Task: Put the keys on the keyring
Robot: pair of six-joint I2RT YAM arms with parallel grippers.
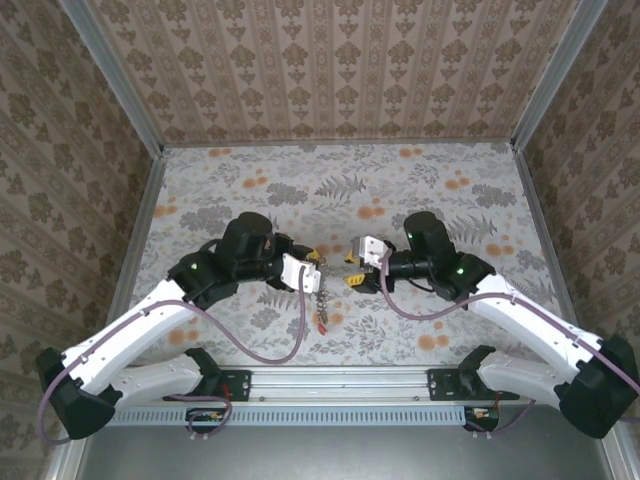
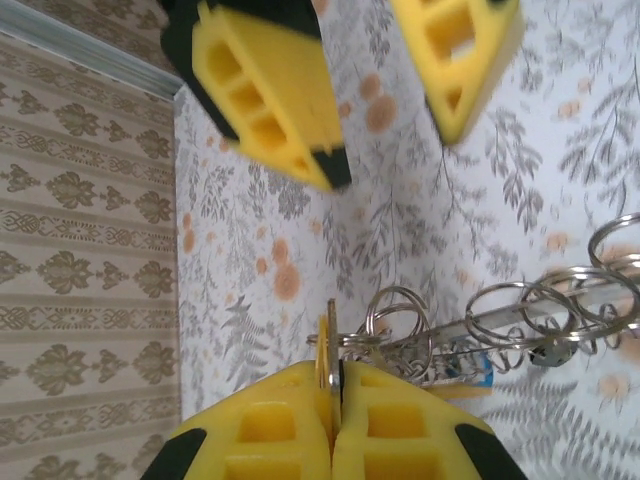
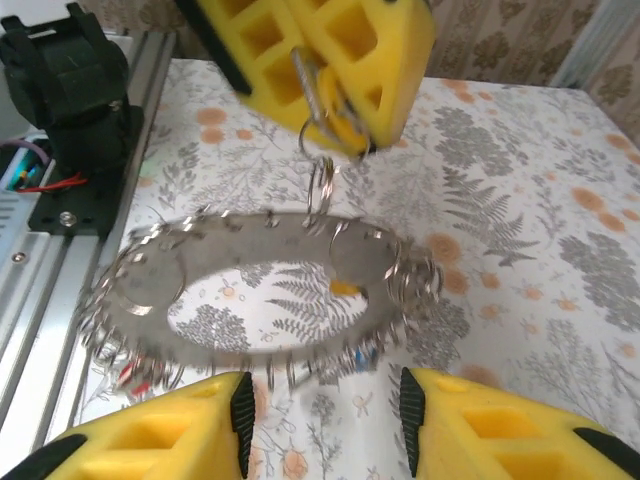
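Nearest in the right wrist view, the right gripper (image 3: 327, 412) has its jaws parted with nothing between them. It sits just short of the keyring (image 3: 250, 250), which hangs blurred over the floral table (image 3: 540, 230), fringed with small split rings (image 3: 412, 285). Beyond it, the left gripper (image 3: 330, 95) is clamped on what looks like a thin key (image 2: 328, 372) linked to that fringe. The keyring looks stiff, light, slick and free to swing, so I would pinch its flat band across the faces, between split rings, not by the wire loops.
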